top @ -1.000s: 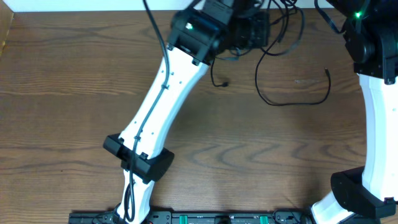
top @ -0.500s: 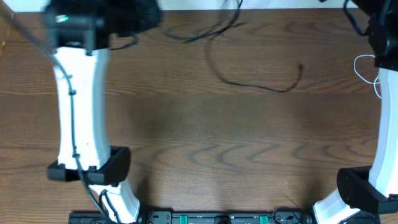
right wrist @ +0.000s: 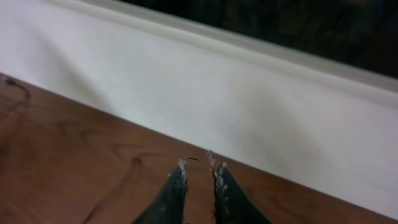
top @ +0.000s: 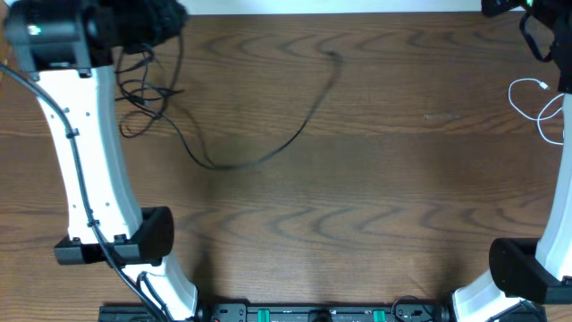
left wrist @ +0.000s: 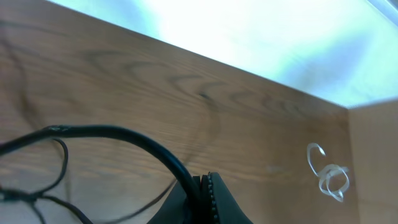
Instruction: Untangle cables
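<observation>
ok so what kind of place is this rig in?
Probably a robotics lab bench: wood-grain table, white left arm and right arm mounted at its near edge, loose black cable and white cable.

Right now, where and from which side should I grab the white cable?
The white cable lies flat in open loops. Pinch the arc facing the black cable, coming straight down from above, where nothing overlaps it.
</observation>
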